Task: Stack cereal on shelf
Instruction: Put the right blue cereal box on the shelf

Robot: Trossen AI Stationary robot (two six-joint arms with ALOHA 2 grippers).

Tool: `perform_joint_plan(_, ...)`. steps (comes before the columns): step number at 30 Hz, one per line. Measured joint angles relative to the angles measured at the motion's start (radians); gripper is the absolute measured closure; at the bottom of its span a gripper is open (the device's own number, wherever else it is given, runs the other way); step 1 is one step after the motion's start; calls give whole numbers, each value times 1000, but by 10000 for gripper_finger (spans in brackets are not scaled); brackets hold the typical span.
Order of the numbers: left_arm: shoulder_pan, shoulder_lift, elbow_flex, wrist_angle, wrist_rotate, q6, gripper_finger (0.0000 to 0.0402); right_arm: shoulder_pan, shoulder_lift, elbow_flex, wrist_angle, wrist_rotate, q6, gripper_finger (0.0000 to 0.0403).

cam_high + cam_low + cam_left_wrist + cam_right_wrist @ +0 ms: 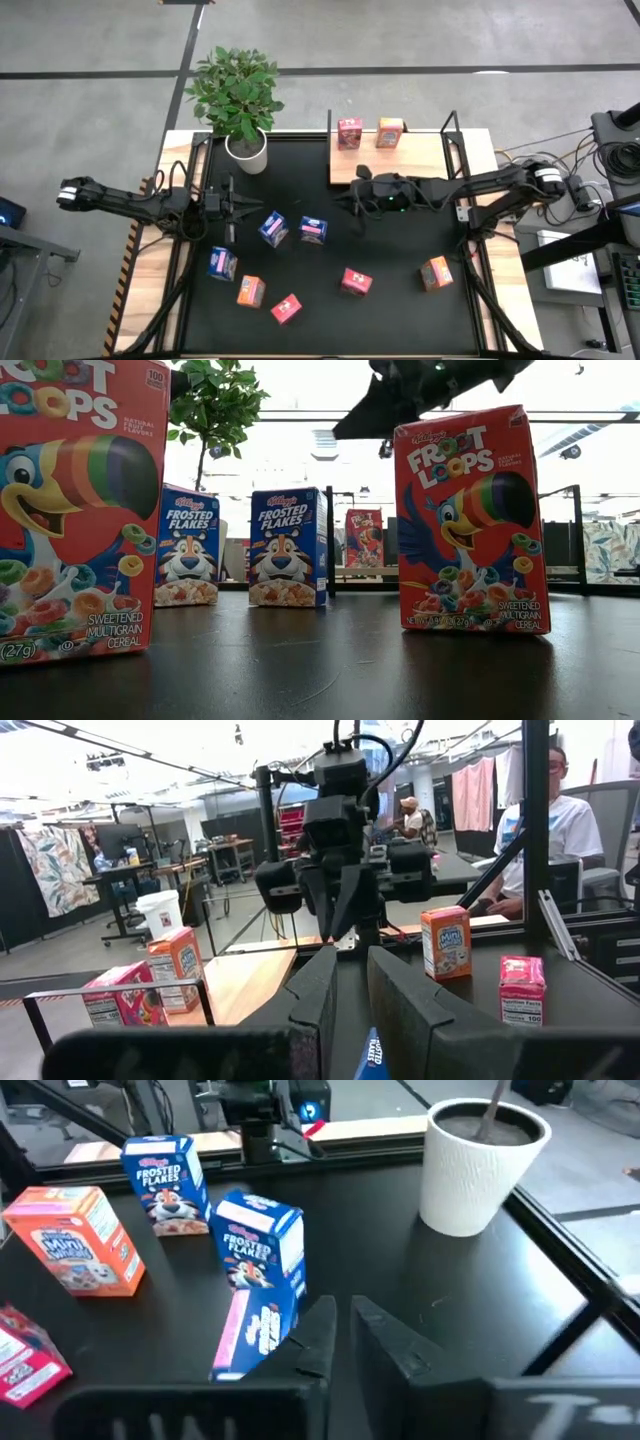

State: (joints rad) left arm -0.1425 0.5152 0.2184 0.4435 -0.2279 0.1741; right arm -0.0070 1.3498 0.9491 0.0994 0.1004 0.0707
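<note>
Cereal box, blue, just left of right gripper, whose jaws look nearly together w/ nothing held: spread wide, straddle box squarely, then close.

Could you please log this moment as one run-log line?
shelf: two cereal boxes | table: seven boxes | left gripper: shut, empty | right gripper: shut, empty, by shelf

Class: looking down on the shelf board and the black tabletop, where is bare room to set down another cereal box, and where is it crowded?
Free: the light-wood shelf board in front of and right of its red box and orange box; also the black tabletop between the red box and the right gripper. Crowded: the left-centre cluster around the blue boxes.
</note>
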Motion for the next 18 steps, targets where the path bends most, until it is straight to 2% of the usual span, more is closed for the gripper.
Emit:
perform_joint_plan(4,0,0,0,0,0,0,357,3,70,88,-79,-4,0,317)
perform_joint_plan(12,0,1,0,-2,0,0,357,29,241,335,-363,-41,7,210)
perform_joint_plan(18,0,3,0,-1,0,0,357,57,384,523,-604,-48,7,162)
